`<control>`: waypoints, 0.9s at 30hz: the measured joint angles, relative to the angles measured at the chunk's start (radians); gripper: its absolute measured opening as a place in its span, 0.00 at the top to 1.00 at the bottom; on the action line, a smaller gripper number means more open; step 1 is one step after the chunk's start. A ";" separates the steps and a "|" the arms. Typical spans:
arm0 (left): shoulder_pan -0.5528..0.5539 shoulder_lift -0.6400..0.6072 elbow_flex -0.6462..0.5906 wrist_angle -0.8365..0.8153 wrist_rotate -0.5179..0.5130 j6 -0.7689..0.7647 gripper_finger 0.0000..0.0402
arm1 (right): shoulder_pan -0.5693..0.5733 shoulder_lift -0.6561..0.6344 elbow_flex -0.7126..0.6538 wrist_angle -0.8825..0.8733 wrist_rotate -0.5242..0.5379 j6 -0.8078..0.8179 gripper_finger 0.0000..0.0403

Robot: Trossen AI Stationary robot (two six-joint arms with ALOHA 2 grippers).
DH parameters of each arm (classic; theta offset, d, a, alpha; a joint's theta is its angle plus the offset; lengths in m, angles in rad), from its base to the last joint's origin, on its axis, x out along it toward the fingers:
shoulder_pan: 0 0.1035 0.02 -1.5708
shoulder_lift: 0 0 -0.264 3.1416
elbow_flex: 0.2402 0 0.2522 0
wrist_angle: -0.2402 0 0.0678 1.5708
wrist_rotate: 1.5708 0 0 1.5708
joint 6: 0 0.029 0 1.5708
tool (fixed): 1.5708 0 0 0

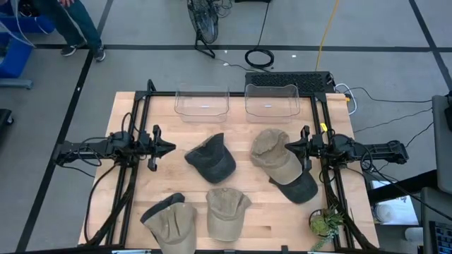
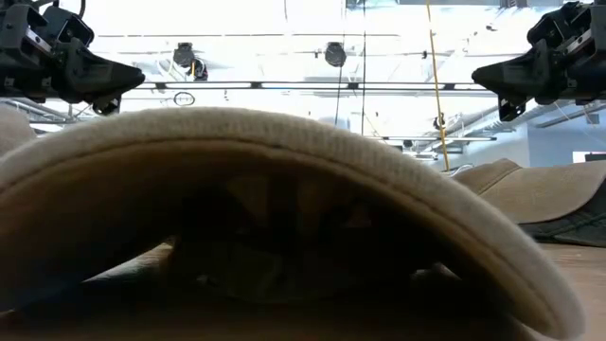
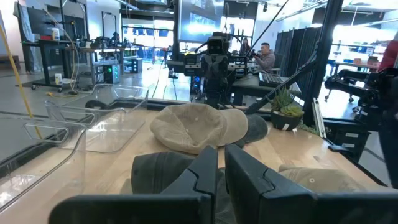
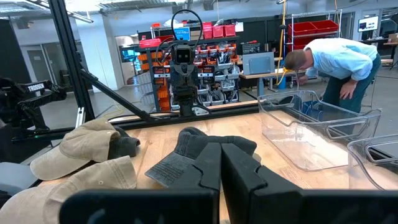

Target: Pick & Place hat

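The wooden table point(image 1: 244, 123) carried six caps and two clear plastic bins, with bare wood left between the caps and along the left side. The left clear bin point(image 1: 202, 103) and the right clear bin point(image 1: 270, 99) stood side by side at the far edge. A tan cap point(image 1: 274, 154) over a dark cap lay just beside the right gripper point(image 1: 291, 147), whose fingers were pressed together and held nothing. A dark grey cap point(image 1: 210, 158) sat mid-table, near the left gripper point(image 1: 168, 147) but apart from it; that gripper too was pressed together and empty. Both grippers hung above the tabletop, facing each other across the middle. Three more caps lay at the near edge: a tan one point(image 1: 226, 213) in the middle and a tan one over a dark one point(image 1: 170, 221) to its left. A small potted plant point(image 1: 324, 222) stood at the near right corner. In the right wrist view, the word "TROSSEN" point(image 4: 35, 88) showed on the arm hardware.
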 joint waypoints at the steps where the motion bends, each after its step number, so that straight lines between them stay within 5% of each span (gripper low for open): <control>1: 0.000 0.000 0.000 0.000 0.000 0.000 0.91 | 0.000 0.000 0.000 0.000 0.000 0.000 1.00; 27: 0.000 0.000 0.000 0.000 0.000 0.000 0.91 | 0.001 0.021 0.013 0.139 0.027 -0.042 1.00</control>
